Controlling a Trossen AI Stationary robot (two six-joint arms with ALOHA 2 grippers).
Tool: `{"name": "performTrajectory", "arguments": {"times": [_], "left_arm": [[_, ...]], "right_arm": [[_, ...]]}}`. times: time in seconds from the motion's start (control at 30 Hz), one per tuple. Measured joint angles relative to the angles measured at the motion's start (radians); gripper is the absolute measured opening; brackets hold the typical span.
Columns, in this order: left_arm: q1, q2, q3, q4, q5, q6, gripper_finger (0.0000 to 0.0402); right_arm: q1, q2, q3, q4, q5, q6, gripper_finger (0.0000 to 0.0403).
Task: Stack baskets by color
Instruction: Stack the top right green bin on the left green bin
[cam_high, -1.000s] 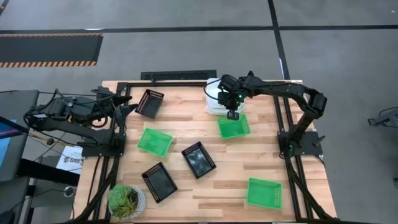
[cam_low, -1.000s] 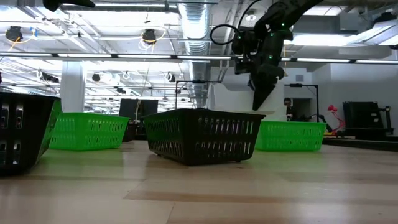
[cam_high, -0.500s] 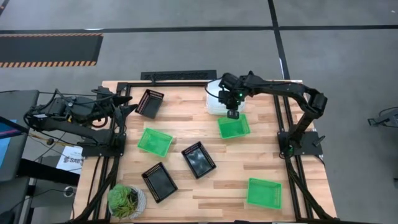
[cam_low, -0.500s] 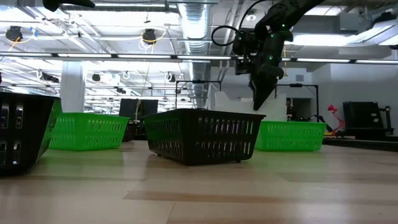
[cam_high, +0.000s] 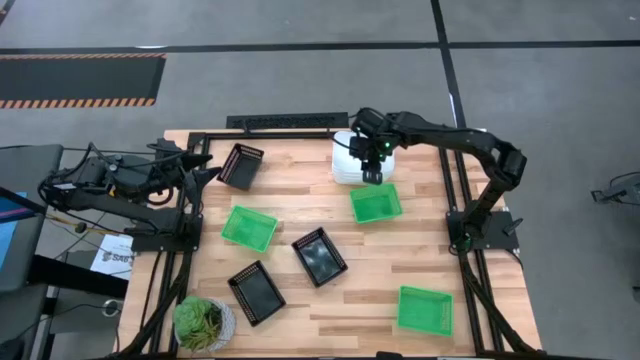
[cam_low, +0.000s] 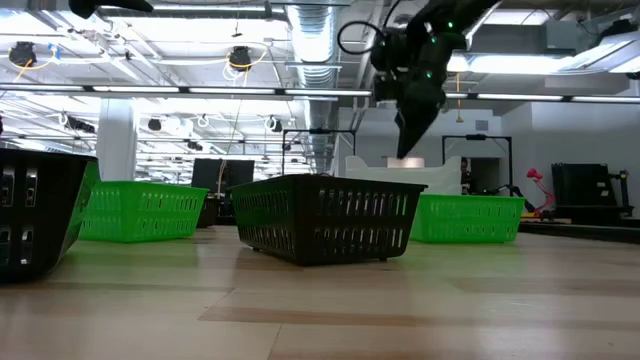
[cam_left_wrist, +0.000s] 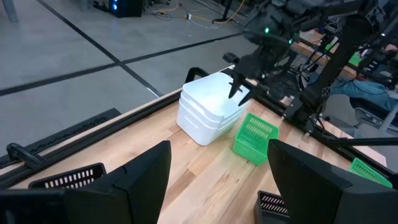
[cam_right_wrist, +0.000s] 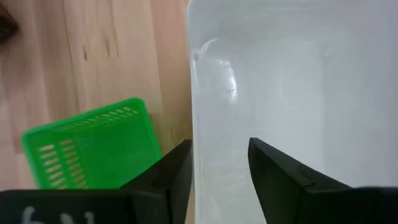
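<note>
Three white baskets (cam_high: 345, 163) are nested in one stack at the far middle of the table, also in the left wrist view (cam_left_wrist: 208, 112). My right gripper (cam_high: 371, 176) hangs open just above the stack's near rim, pointing steeply down, with nothing between its fingers (cam_right_wrist: 221, 171). A green basket (cam_high: 376, 203) rests on the table right beside the stack. Two more green baskets (cam_high: 249, 226) (cam_high: 425, 309) and three black baskets (cam_high: 241, 165) (cam_high: 319, 256) (cam_high: 256, 292) lie apart on the wood. My left gripper (cam_left_wrist: 217, 186) waits open over the table's left edge.
A round potted plant (cam_high: 203, 322) stands at the near left corner. A dark metal frame (cam_high: 290, 121) runs along the table's far edge. Bare wood shows between the near baskets and along the near edge (cam_high: 340, 325).
My right gripper has risen from the white stack's near rim and drawn slightly toward the far edge, still pointing steeply down. The top white basket has shifted on the stack, and the other baskets have stayed where they were.
</note>
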Motion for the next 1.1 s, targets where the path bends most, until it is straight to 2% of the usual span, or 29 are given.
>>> {"name": "performTrajectory", "arguments": {"times": [0.23, 0.47, 0.7, 0.9, 1.1], "left_arm": [[0.000, 0.000, 0.000, -0.001, 0.025, -0.001, 0.0256], [0.000, 0.000, 0.000, -0.001, 0.037, 0.002, 0.0256], [0.000, 0.000, 0.000, -0.001, 0.056, 0.000, 0.0256], [0.000, 0.000, 0.000, -0.001, 0.081, 0.000, 0.0256], [0.000, 0.000, 0.000, -0.001, 0.081, 0.001, 0.0256]], "right_arm": [[0.027, -0.004, 0.101, -0.173, 0.000, 0.074, 0.0181], [0.138, -0.011, 0.103, -0.329, -0.011, 0.188, 0.0178], [0.327, -0.010, 0.061, -0.321, -0.036, 0.282, 0.0180], [0.473, -0.009, -0.053, -0.232, -0.029, 0.352, 0.0175], [0.536, -0.009, -0.201, -0.086, 0.038, 0.381, 0.0174]]}}
